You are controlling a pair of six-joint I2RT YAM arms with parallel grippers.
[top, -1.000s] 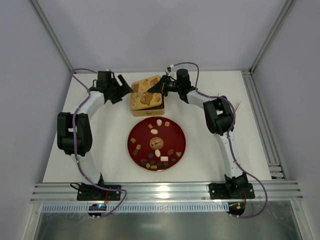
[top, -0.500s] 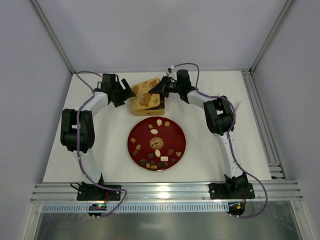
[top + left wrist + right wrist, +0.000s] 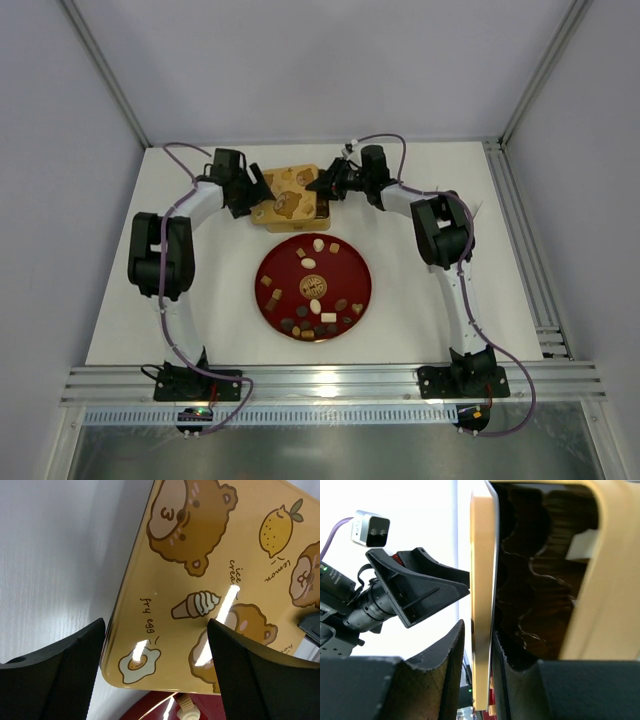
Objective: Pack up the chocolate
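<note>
**A:** Why is everything laid out like this?

**B:** Start with the white tabletop (image 3: 420, 300). The red plate (image 3: 350, 272) sits in the middle, within reach of both arms. The gold box (image 3: 605, 590) stands just beyond it, at the far side. All the chocolate (image 3: 315, 306) I can see lies loose on the plate, most of it in the near half. I can't make out any in the box.

**A:** And the box is closed?

**B:** Not quite. Its bear-printed lid (image 3: 200, 565) covers most of it from above, leaving the right end open. The right wrist view, though, shows that edge of the lid standing off the box, with the dark wavy tray showing behind it. I'd guess the lid is being taken off so the compartments can be reached.

**A:** What are the hands doing?

**B:** The left hand (image 3: 156, 635) is spread wide and grasps nothing. It hangs over the lid's corner nearest the plate, one finger outside the edge and the other over the printed face. I can't tell whether it touches the lid.

**A:** And the other?

**B:** The right hand (image 3: 479, 632) has the lid's thin edge between its fingers, which are only narrowly parted. A slit of light shows on one side, so I can't tell if it is pinching or letting go.
</note>
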